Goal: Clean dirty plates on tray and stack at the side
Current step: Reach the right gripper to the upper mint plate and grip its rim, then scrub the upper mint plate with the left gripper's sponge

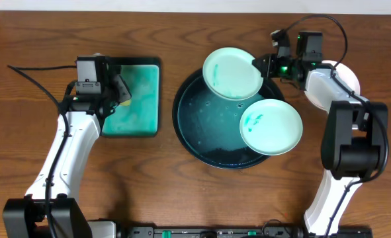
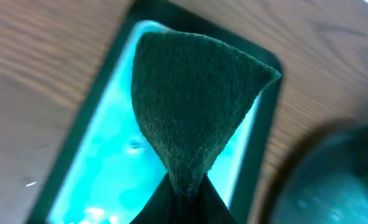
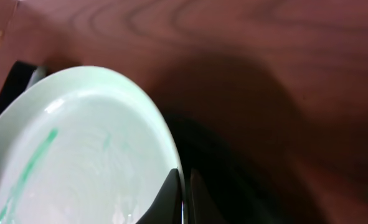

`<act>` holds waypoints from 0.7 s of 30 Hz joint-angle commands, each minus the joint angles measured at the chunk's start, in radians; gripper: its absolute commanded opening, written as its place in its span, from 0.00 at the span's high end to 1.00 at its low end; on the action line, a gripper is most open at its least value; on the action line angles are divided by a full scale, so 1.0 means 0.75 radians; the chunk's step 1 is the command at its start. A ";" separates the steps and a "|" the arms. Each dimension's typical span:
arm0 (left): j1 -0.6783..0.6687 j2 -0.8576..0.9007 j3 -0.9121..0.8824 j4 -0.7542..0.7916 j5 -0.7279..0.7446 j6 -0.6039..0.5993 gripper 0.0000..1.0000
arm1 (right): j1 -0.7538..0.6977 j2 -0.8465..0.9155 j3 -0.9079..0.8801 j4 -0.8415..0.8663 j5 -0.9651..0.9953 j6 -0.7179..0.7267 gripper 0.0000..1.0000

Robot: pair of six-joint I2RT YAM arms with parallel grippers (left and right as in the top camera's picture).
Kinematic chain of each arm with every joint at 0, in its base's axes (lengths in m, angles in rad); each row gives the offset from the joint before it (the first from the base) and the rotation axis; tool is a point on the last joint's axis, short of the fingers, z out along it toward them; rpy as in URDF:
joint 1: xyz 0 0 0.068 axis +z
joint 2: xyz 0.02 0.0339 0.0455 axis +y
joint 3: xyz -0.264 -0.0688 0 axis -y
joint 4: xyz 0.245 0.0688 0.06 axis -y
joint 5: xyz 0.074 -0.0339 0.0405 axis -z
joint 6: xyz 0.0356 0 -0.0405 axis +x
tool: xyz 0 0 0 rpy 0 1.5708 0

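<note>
Left arm (image 1: 61, 155): white tube links, black joint housings, black base block.
Right arm (image 1: 346, 135): same white links, bulkier black elbow block.
Cables (image 1: 43, 67): thin, black, looping off each wrist.
Light (image 1: 286, 67): small green glow on the right wrist.
Fingers (image 3: 169, 198): matte black, tapered.

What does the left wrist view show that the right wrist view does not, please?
Only the left wrist view: a dark green cloth pinched in the left gripper above the rectangular teal tray. Only the right wrist view: a pale plate with a teal smear, its rim held by the right gripper. Both: the wood tabletop and part of the round black tray.
</note>
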 commanded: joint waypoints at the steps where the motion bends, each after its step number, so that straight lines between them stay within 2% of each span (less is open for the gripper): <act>1: -0.010 0.009 -0.011 0.030 0.221 0.067 0.93 | 0.067 -0.026 0.002 -0.101 0.208 -0.085 0.99; 4: -0.039 0.009 -0.011 0.038 0.238 0.067 0.93 | 0.124 -0.026 0.002 -0.178 0.435 -0.107 0.99; 10: -0.133 0.009 -0.011 0.053 0.238 0.066 0.93 | 0.234 -0.026 0.002 -0.226 0.457 -0.227 0.99; 18: -0.300 0.012 -0.011 0.166 0.238 0.045 0.93 | 0.296 -0.013 -0.011 -0.260 0.750 -0.230 0.99; 21: -0.352 0.025 -0.011 0.222 0.238 0.014 0.93 | 0.296 0.012 -0.012 -0.269 0.747 -0.229 0.96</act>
